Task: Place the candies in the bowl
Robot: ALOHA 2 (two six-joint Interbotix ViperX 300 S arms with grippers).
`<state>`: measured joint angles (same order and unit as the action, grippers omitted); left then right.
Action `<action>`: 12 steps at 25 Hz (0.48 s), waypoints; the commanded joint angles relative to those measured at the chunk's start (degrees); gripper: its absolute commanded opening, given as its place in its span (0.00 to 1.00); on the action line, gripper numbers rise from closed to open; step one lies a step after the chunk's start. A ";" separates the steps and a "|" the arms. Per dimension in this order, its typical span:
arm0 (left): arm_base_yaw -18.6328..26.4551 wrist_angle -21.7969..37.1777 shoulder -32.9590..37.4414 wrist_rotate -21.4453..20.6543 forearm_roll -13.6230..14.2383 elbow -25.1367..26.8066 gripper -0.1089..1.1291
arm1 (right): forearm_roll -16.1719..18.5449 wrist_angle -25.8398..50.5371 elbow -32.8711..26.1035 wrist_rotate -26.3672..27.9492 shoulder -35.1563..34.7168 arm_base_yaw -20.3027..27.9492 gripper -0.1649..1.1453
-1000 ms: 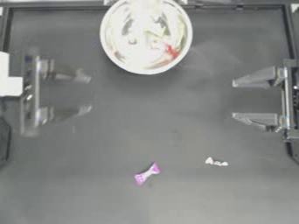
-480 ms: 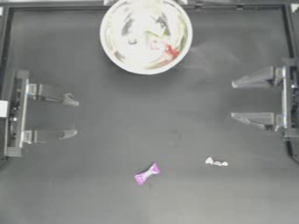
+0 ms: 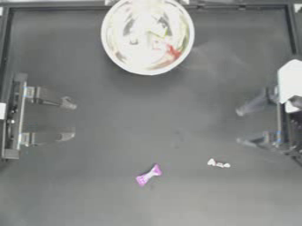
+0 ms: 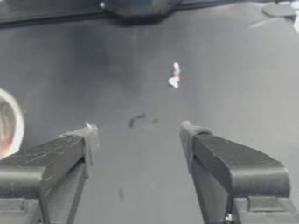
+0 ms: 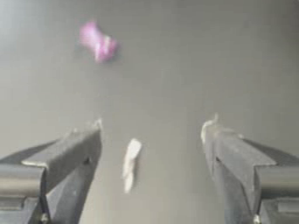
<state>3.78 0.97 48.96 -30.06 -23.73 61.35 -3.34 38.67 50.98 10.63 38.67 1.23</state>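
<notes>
Dark table (image 3: 88, 194), bowl (image 3: 147, 37) far side, purple candy (image 3: 148, 175) beside white candy (image 3: 218, 164) (apart), left tool (image 3: 68, 120) and right tool (image 3: 243, 126) spread wide.

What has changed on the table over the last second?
The left gripper, open and empty, pulled back to the table's left edge. The right gripper, also open, has begun moving, tilting toward the white candy, which now lies between its jaws in its wrist view. Nothing was grasped or released. The purple candy, white candy and bowl with its contents stayed put.

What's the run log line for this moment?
left gripper open, parked | right gripper open, moving toward white candy | purple candy on table | bowl
</notes>
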 commanded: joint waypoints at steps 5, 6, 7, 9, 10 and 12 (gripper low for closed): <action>0.35 -0.44 0.62 0.00 -0.62 0.00 0.83 | 5.71 6.24 -6.94 7.03 -12.13 -6.15 0.87; 0.53 -0.44 0.70 0.00 -0.62 0.09 0.83 | 6.86 6.33 -7.21 8.44 -13.36 -6.94 0.87; 0.62 -0.35 0.70 0.00 -0.62 0.00 0.83 | 7.82 6.42 -7.38 9.76 -14.59 -7.65 0.87; 0.70 -0.44 0.70 -0.09 -0.70 0.09 0.83 | 9.67 6.42 -7.56 12.48 -16.79 -9.05 0.87; 0.88 -0.35 0.70 -0.09 -0.62 0.09 0.83 | 10.63 6.15 -7.56 13.80 -17.75 -9.67 0.87; 0.97 -0.44 0.79 -0.09 -0.62 0.09 0.83 | 12.39 5.98 -7.56 16.26 -19.69 -10.90 0.87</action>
<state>4.57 0.88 49.66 -30.06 -24.26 62.05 7.91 45.00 44.82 26.02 19.51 -8.88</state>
